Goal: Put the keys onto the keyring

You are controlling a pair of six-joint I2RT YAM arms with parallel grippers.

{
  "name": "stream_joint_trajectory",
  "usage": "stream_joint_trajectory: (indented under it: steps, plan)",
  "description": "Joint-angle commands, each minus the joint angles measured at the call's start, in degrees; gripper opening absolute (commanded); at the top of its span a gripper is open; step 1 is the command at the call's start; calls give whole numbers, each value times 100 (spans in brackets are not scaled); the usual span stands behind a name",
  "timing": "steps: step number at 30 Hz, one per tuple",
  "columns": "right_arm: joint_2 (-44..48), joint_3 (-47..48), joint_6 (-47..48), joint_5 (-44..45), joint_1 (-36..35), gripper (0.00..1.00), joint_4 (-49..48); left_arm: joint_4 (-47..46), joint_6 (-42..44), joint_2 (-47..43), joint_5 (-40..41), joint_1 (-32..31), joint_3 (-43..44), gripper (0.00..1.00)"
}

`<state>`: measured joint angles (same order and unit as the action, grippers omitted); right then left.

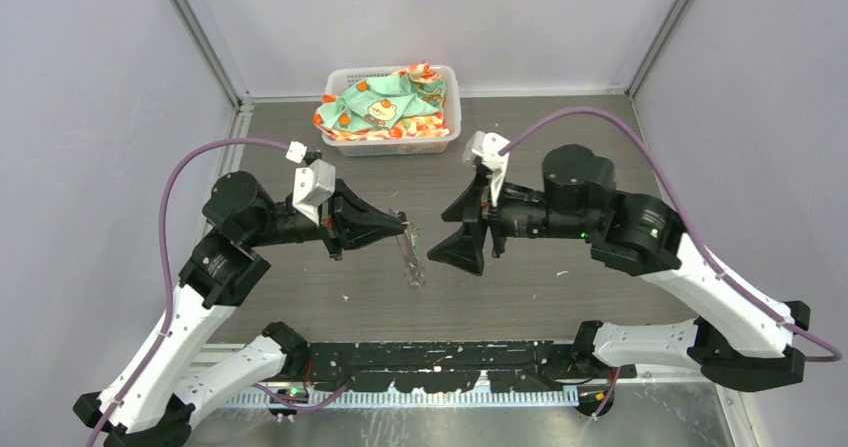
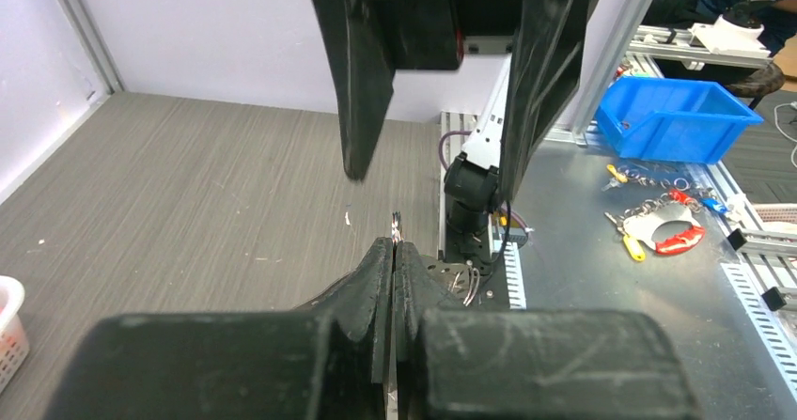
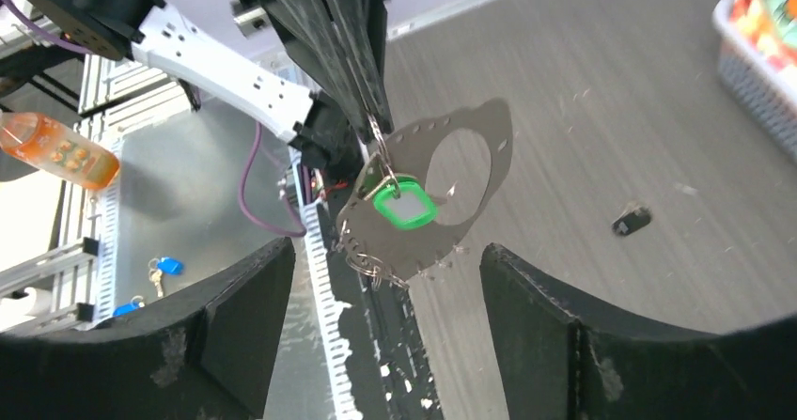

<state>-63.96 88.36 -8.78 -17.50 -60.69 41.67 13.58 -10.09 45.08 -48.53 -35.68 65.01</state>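
My left gripper [image 1: 403, 222] is shut on the top edge of the keyring [image 3: 500, 152], a thin silver-grey loop with a toothed edge and small wire rings, which hangs below it over the table [image 1: 412, 259]. In the left wrist view only a sliver of the keyring [image 2: 396, 221] shows above the shut left gripper [image 2: 396, 246]. A green-headed key [image 3: 404, 204] hangs against the keyring from a small ring. The black-headed key [image 3: 632, 220] lies near the middle of the table. My right gripper [image 3: 387, 256] stands open facing the keyring, holding nothing and apart from it [image 1: 452, 229].
A white basket [image 1: 450, 77] holding a patterned cloth [image 1: 385, 105] stands at the back of the table. Beyond the table edge, a metal bench holds a blue bin [image 2: 669, 119] and spare keys and rings [image 2: 658, 223]. Walls close in left and right.
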Motion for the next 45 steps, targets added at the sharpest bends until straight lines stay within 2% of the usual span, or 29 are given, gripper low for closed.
stream_joint_trajectory:
  steps: [1, 8, 14, 17, 22, 28, 34, 36, 40, 45]
  plan:
    - [297, 349, 502, 146, -34, 78, -450, -206, -74, -24, -323, -1, 184, 0]
    - [38, 208, 659, -606, -16, 73, -1046, -210, -233, 95, -685, 0, 307, 0]
    - [-136, 135, 517, -1325, 184, 63, -1384, -179, -282, 128, -765, -3, 394, 0]
    - [-172, 24, 392, -1466, 276, 60, -1533, -183, -290, 115, -780, -5, 400, 0]
    - [-227, -10, 264, -1693, 350, 45, -1663, -194, -300, 106, -765, -1, 415, 0]
    - [-268, -76, 223, -1704, 357, 44, -1671, -222, -327, 98, -746, -5, 407, 0]
    - [-300, -173, 219, -1746, 364, 38, -1626, -242, -343, 84, -710, -3, 407, 0]
    - [-301, -188, 221, -1755, 359, 31, -1627, -251, -353, 71, -710, -2, 409, 0]
    - [-310, -169, 216, -1734, 363, 3, -1638, -236, -345, 68, -703, -2, 378, 0]
    - [-232, -185, 223, -1564, 358, 1, -1534, 106, 10, 45, -727, -3, 314, 0]
